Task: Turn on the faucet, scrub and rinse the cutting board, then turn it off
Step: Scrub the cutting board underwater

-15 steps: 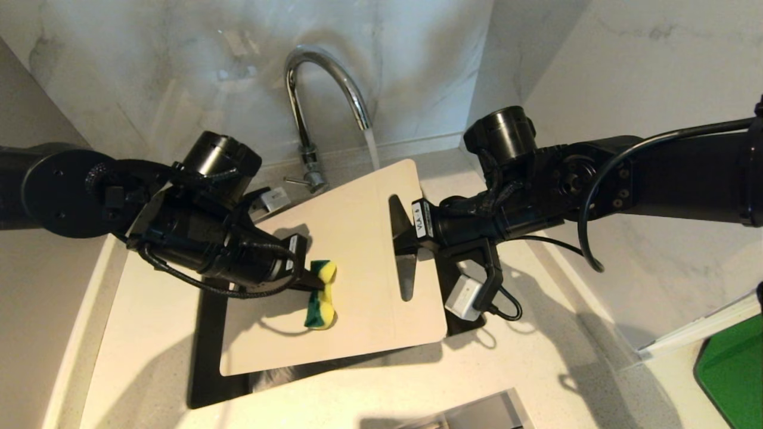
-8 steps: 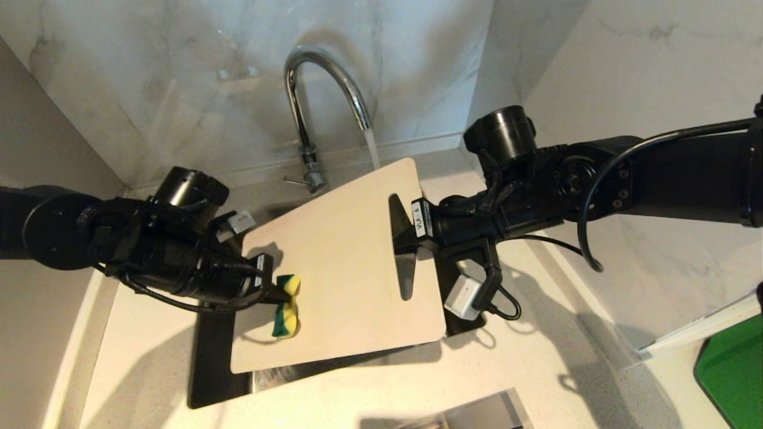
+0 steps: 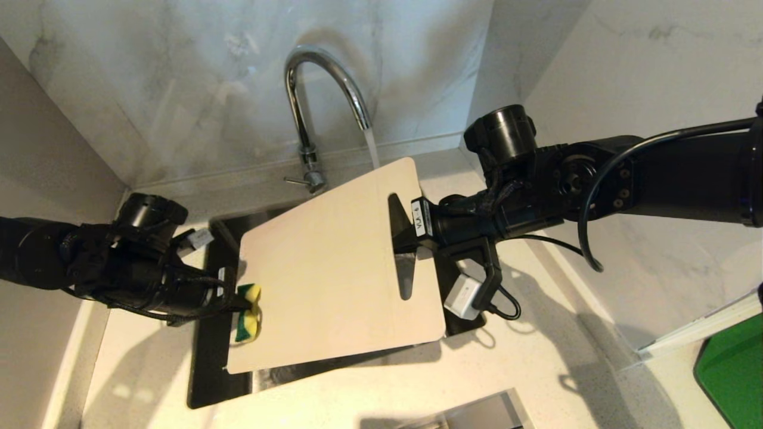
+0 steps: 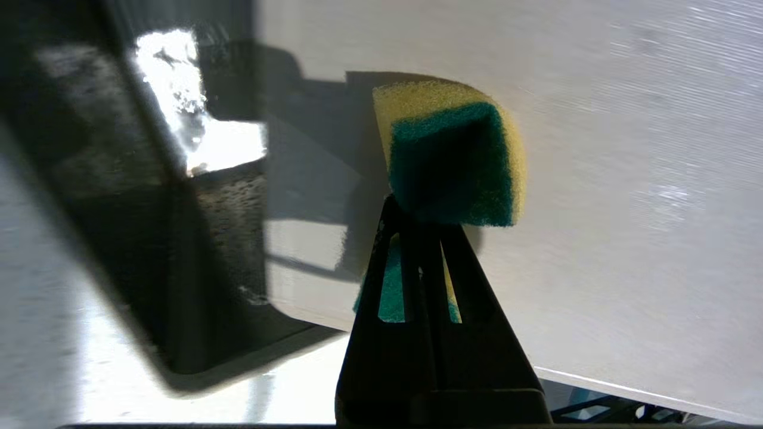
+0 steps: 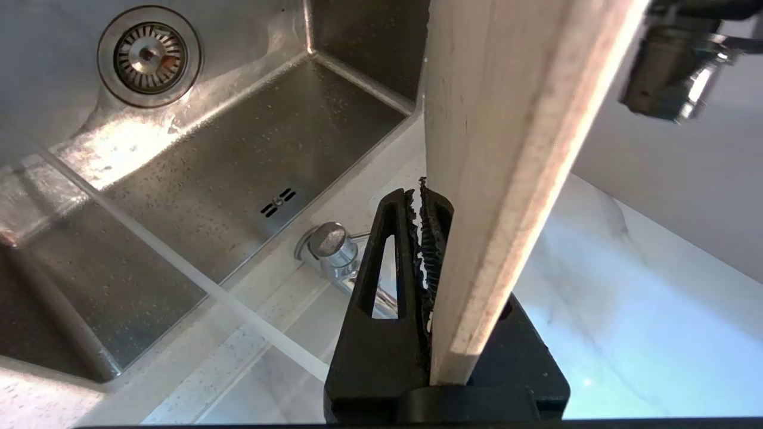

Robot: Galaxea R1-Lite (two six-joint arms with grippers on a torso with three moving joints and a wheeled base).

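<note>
The sink (image 3: pixel 205 381) is lying mostly hidden beneath the cutting board (image 3: pixel 322 274) in the head view, showing only as dark strips at the board's left and lower edges. The right wrist view is revealing its wet, speckled steel basin (image 5: pixel 250 155), the round drain strainer (image 5: pixel 149 56) and a thin stream of water (image 5: pixel 179 268) crossing it.

The board, flat, cream-white and round-cornered, is being held tilted over the sink. The right pincer (image 3: pixel 400 238) is clamping its short end beside the elongated slot (image 3: pixel 404 265), its ribbed black fingers (image 5: pixel 430 238) closed on the board's pale edge.

The left pincer (image 3: pixel 237 302) is squeezing a soft yellow-and-green sponge (image 3: pixel 248 313) at the board's lower left corner. The left wrist view is showing the porous foam bulging past the closed fingertips against the board's face (image 4: pixel 596 179).

The faucet (image 3: pixel 310 107), a glossy chrome gooseneck, is standing at the back of the counter (image 3: pixel 536 357), water running from its spout down behind the board into the sink. Its thin lever (image 3: pixel 295 180) is sticking out near the base.
</note>
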